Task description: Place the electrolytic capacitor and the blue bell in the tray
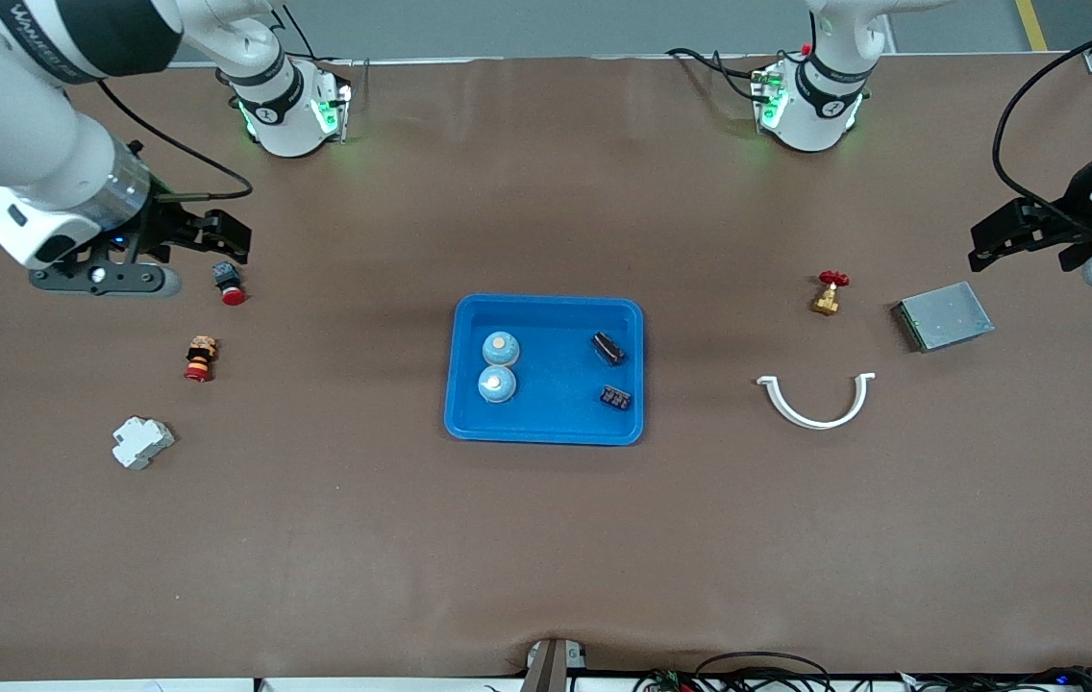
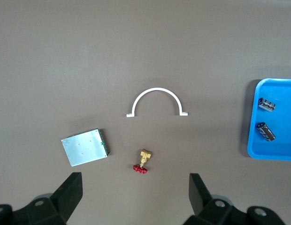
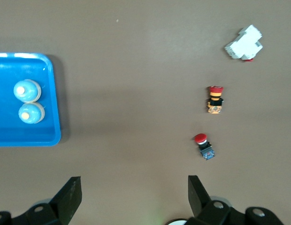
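Inside the tray (image 1: 546, 432) lie bells (image 1: 498, 367) and capacitors (image 1: 611, 372).

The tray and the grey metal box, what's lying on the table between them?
In the front view, a white curved bracket and a small brass valve with a red handle lie between the tray and the grey metal box.

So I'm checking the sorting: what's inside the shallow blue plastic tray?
The blue tray holds two pale blue round bells and two small black capacitors, lying apart. Nothing covers them; under them cannot be seen.
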Motion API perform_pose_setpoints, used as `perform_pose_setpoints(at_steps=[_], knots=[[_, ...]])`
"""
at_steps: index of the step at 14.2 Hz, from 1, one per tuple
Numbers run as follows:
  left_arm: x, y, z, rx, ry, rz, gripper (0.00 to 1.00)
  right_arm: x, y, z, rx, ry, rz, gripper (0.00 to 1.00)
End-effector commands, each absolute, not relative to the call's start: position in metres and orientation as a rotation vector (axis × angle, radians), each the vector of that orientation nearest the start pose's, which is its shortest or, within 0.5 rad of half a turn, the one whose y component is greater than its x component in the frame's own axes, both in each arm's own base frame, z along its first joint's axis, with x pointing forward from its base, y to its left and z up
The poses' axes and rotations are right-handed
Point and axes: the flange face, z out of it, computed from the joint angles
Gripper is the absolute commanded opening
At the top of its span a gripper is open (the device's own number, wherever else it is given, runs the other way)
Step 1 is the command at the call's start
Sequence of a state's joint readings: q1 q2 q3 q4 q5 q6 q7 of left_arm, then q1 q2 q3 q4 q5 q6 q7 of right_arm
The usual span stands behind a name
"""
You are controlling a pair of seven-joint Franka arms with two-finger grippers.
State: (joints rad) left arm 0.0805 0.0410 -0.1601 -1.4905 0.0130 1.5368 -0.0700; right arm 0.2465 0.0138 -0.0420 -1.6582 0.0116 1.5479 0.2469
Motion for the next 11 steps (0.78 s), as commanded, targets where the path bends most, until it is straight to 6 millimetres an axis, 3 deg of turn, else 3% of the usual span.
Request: perform_pose_setpoints(at_steps=[1, 6, 9, 11], knots=[[0.560, -0.039, 0.644, -3.126, 0.027, -0.007, 1.00, 0.547, 0.066, 0.594, -3.148, 0.094, 0.144, 1.00], [0.547, -0.041, 0.641, -3.122, 0.020, 0.041, 1.00, 0.560, -0.001, 0.609, -3.135, 0.144, 0.065, 1.00], [0.541, -0.041, 0.637, -3.118, 0.022, 0.043, 1.00, 0.567, -0.019, 0.615, -3.126, 0.185, -0.055, 1.00], [0.540, -0.040, 0.638, -3.118, 0.022, 0.039, 1.00, 0.571, -0.021, 0.613, -3.131, 0.176, -0.098, 1.00]])
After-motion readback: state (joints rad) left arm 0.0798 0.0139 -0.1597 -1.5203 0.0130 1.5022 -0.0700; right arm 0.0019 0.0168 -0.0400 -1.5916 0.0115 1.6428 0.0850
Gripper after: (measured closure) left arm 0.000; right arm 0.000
